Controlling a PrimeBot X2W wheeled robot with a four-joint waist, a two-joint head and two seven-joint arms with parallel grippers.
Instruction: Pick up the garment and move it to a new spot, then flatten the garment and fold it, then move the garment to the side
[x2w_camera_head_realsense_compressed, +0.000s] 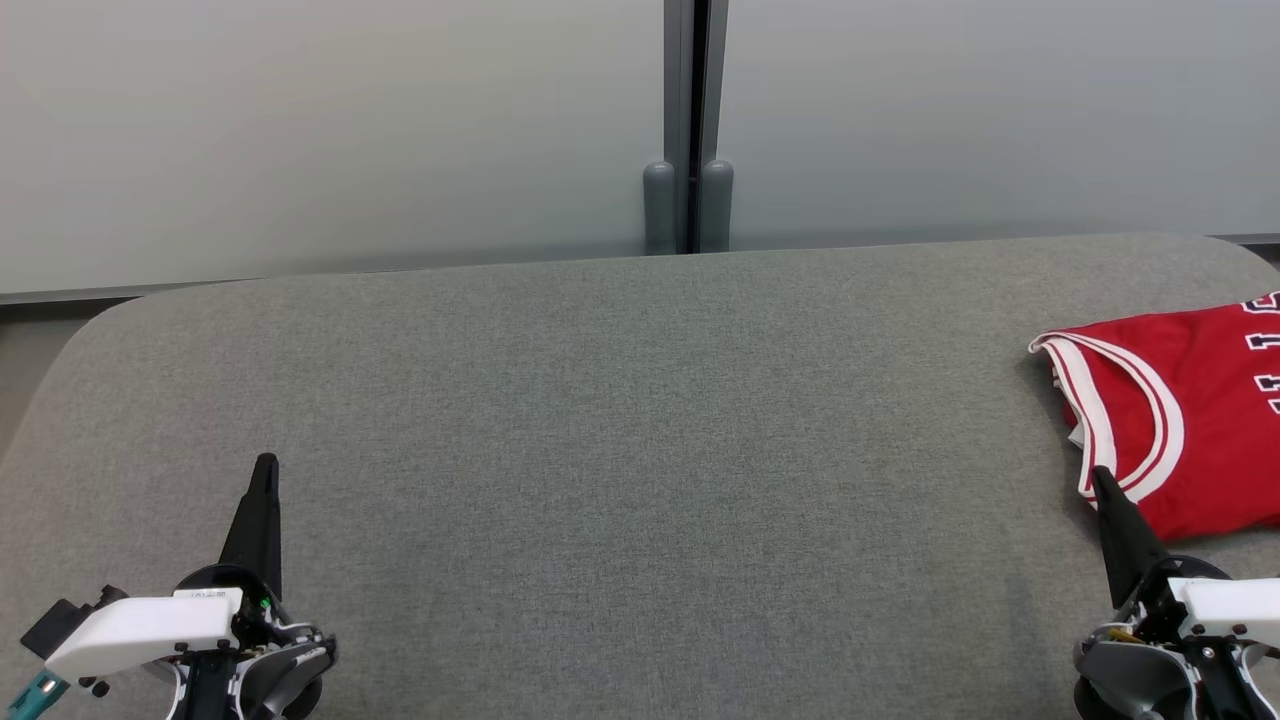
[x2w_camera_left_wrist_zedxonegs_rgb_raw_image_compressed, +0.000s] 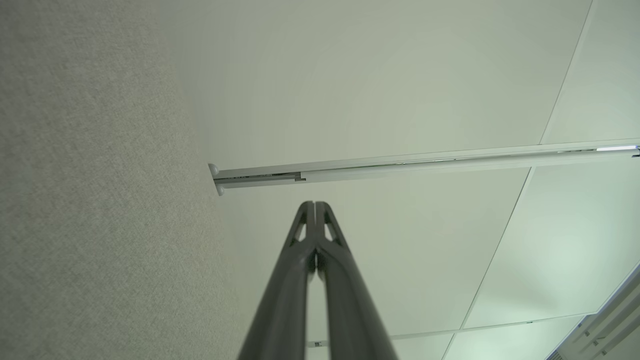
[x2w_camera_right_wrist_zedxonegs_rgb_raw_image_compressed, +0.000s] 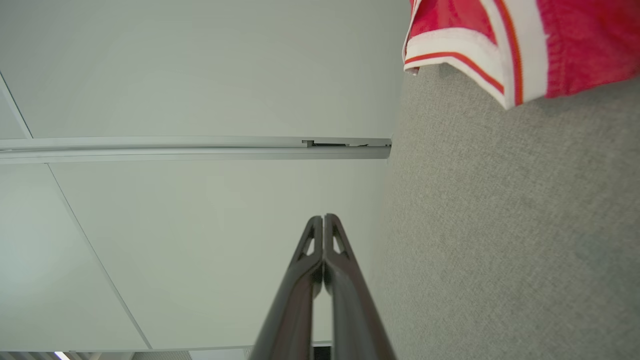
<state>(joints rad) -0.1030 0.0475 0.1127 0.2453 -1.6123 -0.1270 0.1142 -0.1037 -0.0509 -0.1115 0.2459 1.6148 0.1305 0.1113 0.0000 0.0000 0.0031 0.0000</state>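
Observation:
The garment (x2w_camera_head_realsense_compressed: 1190, 420) is a red jersey with white and red trim, lying folded at the far right of the grey table (x2w_camera_head_realsense_compressed: 620, 420); part of it runs off the head view's right edge. Its trimmed edge (x2w_camera_right_wrist_zedxonegs_rgb_raw_image_compressed: 480, 55) shows at the top of the right wrist view. My right gripper (x2w_camera_head_realsense_compressed: 1100, 478) is shut and holds nothing; in the head view its tip lies against the jersey's near-left edge, and contact cannot be told. My left gripper (x2w_camera_head_realsense_compressed: 265, 465) is shut and empty at the table's near left. Both gripper tips, left (x2w_camera_left_wrist_zedxonegs_rgb_raw_image_compressed: 315, 204) and right (x2w_camera_right_wrist_zedxonegs_rgb_raw_image_compressed: 324, 217), show pressed together.
Pale wall panels (x2w_camera_head_realsense_compressed: 330, 130) rise behind the table's far edge, split by a grey vertical post (x2w_camera_head_realsense_compressed: 690, 130). The table's corners are rounded, and a strip of floor (x2w_camera_head_realsense_compressed: 25, 370) shows at the left.

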